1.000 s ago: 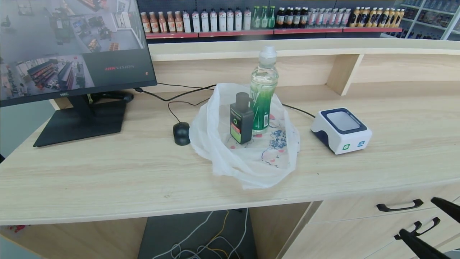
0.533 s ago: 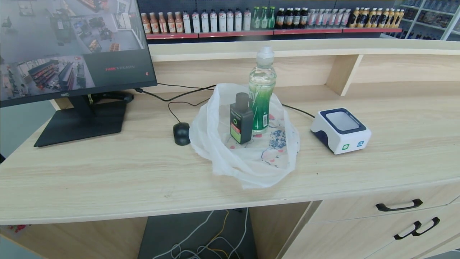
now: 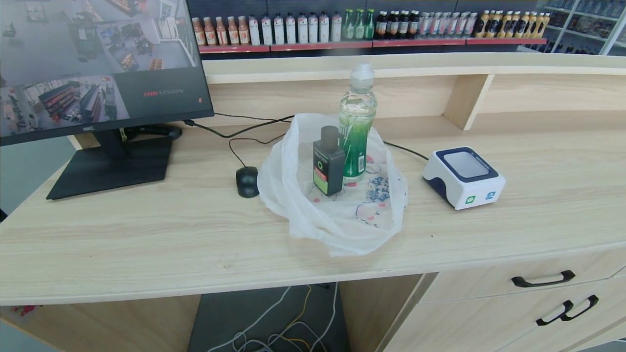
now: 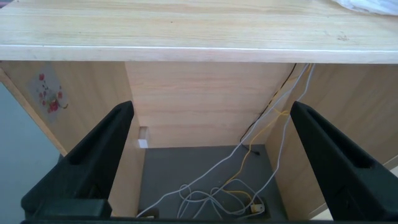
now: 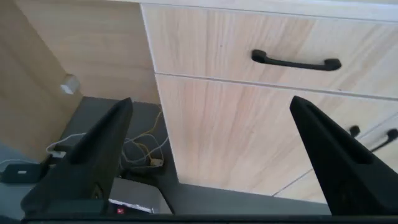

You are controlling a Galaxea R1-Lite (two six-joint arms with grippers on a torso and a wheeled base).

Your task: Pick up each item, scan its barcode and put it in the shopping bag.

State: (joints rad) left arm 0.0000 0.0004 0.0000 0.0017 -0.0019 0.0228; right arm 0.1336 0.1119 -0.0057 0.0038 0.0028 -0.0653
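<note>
A white plastic shopping bag (image 3: 337, 205) lies open in the middle of the wooden counter (image 3: 146, 234). Inside it stand a tall clear bottle with a green label (image 3: 358, 132) and a small dark bottle (image 3: 328, 164) just in front of it. A white and navy barcode scanner (image 3: 463, 177) sits to the bag's right. My left gripper (image 4: 211, 162) hangs open below the counter's front edge, facing the leg space. My right gripper (image 5: 211, 162) is open too, low in front of the drawers (image 5: 261, 93).
A monitor (image 3: 93, 63) on a black stand fills the counter's back left, with a black mouse (image 3: 247, 181) and cables beside the bag. Loose wires (image 4: 230, 186) lie on the floor under the counter. Drawer handles (image 3: 543, 280) stick out at the lower right. Bottle shelves line the back.
The right gripper's fingers, seen at the lower right edge of the head view a second ago, have dropped out of that view. The bag, bottles and scanner have not moved.
</note>
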